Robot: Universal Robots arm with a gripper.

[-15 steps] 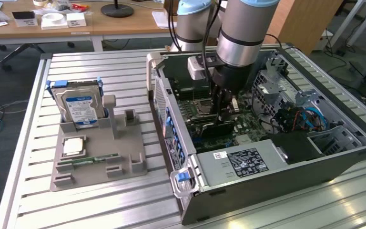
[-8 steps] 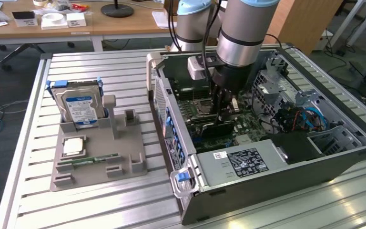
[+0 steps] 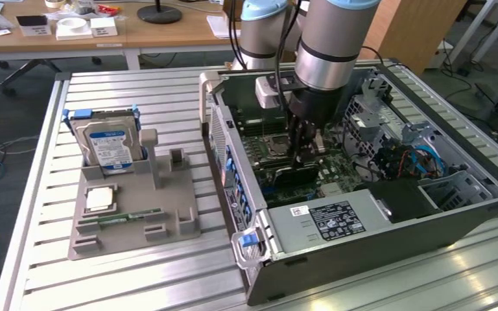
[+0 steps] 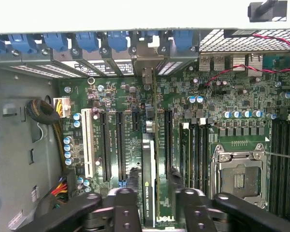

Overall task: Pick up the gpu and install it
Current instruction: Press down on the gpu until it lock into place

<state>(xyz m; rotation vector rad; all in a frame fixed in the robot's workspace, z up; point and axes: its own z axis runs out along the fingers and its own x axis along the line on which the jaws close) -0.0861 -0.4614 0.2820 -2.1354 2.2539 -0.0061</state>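
While I watch through the wrist view, my hand (image 4: 152,200) sits low over the motherboard (image 4: 193,121) with its two black fingers (image 4: 127,208) standing on either side of the gpu (image 4: 148,179). That card stands on edge in a slot between the long black expansion slots (image 4: 113,145), its dark top edge running away from the hand toward the silver bracket (image 4: 147,65) at the rear wall of the case. The fingers are spread apart with a visible gap to the card on each side, so I read the hand as open and not gripping the gpu. Just beside the card on one side I see the empty processor socket (image 4: 239,166) with its metal frame, and on the other side a white slot (image 4: 89,142) and a bundle of coloured wires (image 4: 63,186).

From the exterior view, the arm (image 3: 327,45) reaches straight down into the open computer case (image 3: 362,259) lying on the slatted counter (image 3: 128,278), and the hand (image 3: 303,155) is down at the board, with the dark gpu (image 3: 294,176) just under it. Toward the exterior view's left, well apart from the case, a grey holder (image 3: 132,223) carries a silver hard drive (image 3: 109,146) with a blue-white label standing upright, a processor chip (image 3: 100,198) lying flat, and a narrow green memory stick (image 3: 119,217).
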